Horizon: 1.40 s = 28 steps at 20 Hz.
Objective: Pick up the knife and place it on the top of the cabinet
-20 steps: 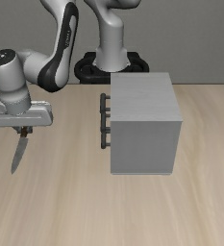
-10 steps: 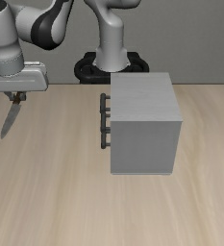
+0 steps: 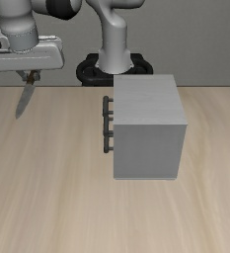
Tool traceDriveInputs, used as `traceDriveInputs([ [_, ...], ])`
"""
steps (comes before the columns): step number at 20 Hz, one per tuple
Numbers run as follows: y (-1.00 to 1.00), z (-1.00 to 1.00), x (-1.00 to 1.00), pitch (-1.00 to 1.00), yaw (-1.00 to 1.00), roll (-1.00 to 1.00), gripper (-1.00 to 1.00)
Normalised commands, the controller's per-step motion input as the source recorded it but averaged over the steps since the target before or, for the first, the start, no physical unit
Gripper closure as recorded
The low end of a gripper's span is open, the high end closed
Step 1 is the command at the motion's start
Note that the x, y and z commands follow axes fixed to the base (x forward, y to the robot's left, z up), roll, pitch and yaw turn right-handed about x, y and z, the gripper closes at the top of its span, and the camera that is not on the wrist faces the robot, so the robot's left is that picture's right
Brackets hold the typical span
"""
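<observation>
Pinching the knife [image 3: 25, 97] by its upper end with the tool [image 3: 30, 75], clamped tight on it. Holding it blade-down, slightly tilted, lifted clear of the counter [image 3: 57, 198], well to the exterior view's left of the cabinet [image 3: 146, 124].

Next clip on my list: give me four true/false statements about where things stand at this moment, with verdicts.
1. The gripper holds the knife. True.
2. The knife lies on top of the cabinet. False: it hangs from the gripper, well to the exterior view's left of the cabinet.
3. The cabinet's handles are on its side facing the exterior view's left. True.
4. The knife's tip points upward. False: it hangs tip down below the gripper.
</observation>
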Motion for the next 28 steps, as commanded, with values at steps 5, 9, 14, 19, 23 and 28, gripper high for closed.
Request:
traceDriveInputs([
  [5,1.00,0.00,0.00,0.00,0.00,0.00,1.00],
  [9,1.00,0.00,0.00,0.00,0.00,0.00,1.00],
  [14,1.00,0.00,0.00,0.00,0.00,0.00,1.00],
  [19,1.00,0.00,0.00,0.00,0.00,0.00,1.00],
  [23,1.00,0.00,0.00,0.00,0.00,0.00,1.00],
  [28,0.40,0.00,-0.40,0.00,0.00,0.00,-1.00],
])
